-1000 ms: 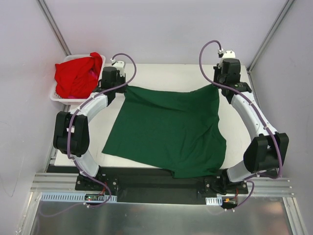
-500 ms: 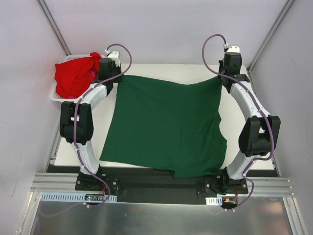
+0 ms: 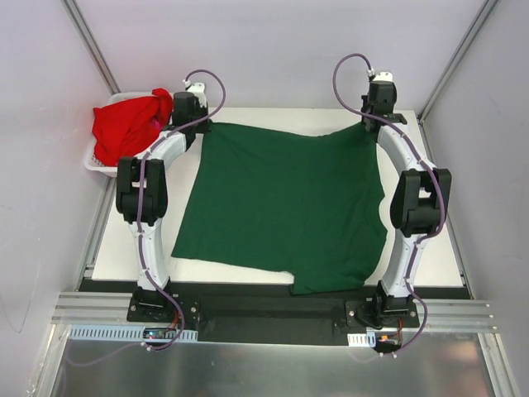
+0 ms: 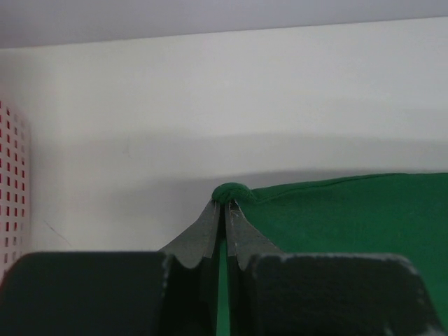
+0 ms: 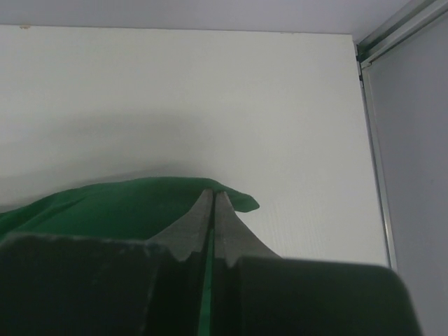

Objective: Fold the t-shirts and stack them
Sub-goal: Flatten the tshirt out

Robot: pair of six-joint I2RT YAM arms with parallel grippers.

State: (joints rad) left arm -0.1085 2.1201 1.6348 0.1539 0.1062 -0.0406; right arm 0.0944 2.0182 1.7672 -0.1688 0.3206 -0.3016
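The dark green t-shirt lies spread over the white table, its near edge hanging over the front. My left gripper is shut on its far left corner. My right gripper is shut on its far right corner. Both arms are stretched far back and hold the far edge taut between them. Bright red t-shirts are heaped in the white basket at the far left.
The white slotted basket wall shows at the left in the left wrist view. A metal frame post runs along the table's right edge. Bare white table lies to the right of the shirt.
Both arms have reached farther back, dragging the green shirt's far edge toward the table's far side and pulling it flatter. Both grippers stay shut on the corners.
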